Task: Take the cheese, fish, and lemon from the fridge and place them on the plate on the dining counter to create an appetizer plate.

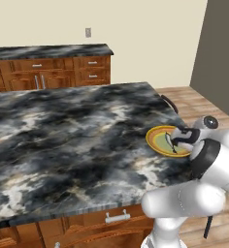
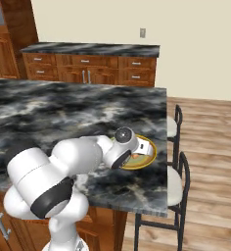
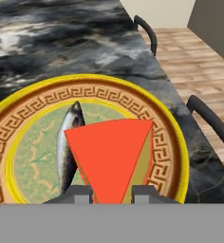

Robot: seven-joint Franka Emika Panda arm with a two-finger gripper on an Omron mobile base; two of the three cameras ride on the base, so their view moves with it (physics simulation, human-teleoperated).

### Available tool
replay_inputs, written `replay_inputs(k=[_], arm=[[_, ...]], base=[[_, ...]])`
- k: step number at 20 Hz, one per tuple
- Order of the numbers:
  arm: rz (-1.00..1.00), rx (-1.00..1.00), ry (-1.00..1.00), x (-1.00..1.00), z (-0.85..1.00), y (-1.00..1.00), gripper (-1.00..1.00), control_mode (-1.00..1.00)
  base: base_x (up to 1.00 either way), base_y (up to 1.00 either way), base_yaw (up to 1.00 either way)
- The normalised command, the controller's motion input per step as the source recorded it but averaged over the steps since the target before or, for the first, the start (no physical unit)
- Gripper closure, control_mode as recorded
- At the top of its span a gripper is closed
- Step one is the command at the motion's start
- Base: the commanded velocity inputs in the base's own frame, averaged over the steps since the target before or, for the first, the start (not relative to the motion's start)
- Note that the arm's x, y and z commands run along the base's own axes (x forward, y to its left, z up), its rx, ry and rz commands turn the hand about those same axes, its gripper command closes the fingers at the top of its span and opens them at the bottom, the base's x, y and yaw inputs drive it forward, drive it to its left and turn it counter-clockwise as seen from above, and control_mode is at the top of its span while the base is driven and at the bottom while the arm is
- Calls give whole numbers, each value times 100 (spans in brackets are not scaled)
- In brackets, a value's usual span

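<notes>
The end effector [image 3: 111, 193], clenched on the cheese [image 3: 111, 159] above the plate [image 3: 168, 137] with the fish [image 3: 68, 147] beside it, should lower gently and release clear of the fish, near the plate's middle.

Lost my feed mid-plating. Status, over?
Gripper shut on cheese, over plate. Fish already on plate, beside cheese. Lemon not on plate. Nothing in the way.
</notes>
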Motion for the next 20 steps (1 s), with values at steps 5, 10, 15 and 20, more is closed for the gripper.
replay_inputs(k=[5, 10, 15, 20], arm=[[0, 1, 3, 23, -24, -31, 100, -100], [0, 1, 0, 2, -22, -22, 100, -100], [0, 1, 3, 28, -18, -12, 100, -100], [0, 1, 9, 36, -28, 0, 100, -100]], base=[[0, 0, 0], [0, 0, 0], [0, 0, 0], [0, 0, 0]])
